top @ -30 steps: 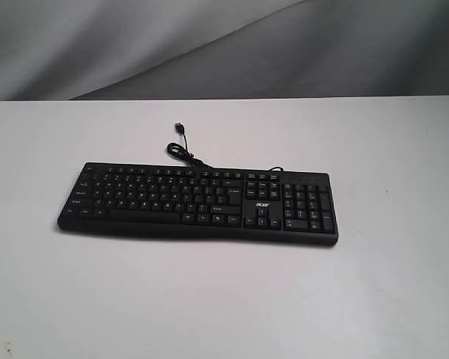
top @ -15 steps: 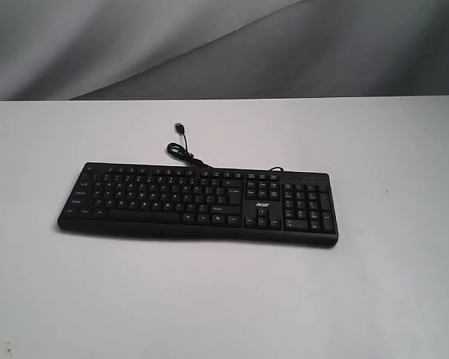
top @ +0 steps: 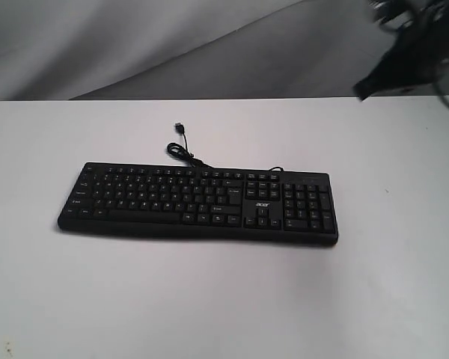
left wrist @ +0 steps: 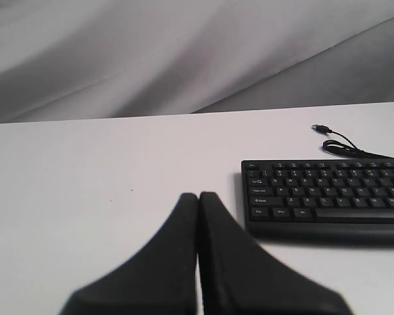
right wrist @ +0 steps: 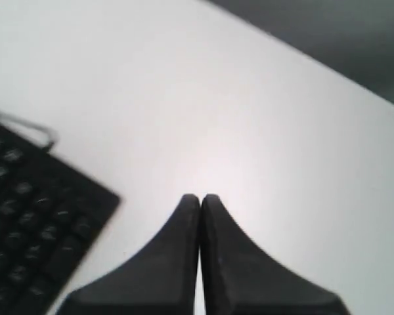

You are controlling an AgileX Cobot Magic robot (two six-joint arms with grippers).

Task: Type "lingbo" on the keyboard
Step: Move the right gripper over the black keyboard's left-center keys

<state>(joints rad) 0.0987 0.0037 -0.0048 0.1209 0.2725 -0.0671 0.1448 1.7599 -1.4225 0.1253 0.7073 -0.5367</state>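
The long black keyboard [top: 198,202] with white legends lies flat across the middle of the white table, number pad toward the right. Its thin USB cable [top: 185,152] curls behind it, unplugged. My left gripper [left wrist: 198,197] is shut, its tips pressed together above bare table beside the keyboard [left wrist: 328,197], off its Ctrl-key end. It does not show in the exterior view. My right gripper [right wrist: 200,198] is also shut and empty, over bare table beyond the keyboard [right wrist: 33,223], past its number-pad end. The right arm [top: 415,48] shows blurred at the top right of the exterior view.
The white table [top: 224,299] reaches forward of the keyboard and out to both sides. A grey cloth backdrop [top: 135,45] hangs behind the table's far edge.
The right arm has come into the exterior view at the top right, blurred by motion. The keyboard and cable have not moved.
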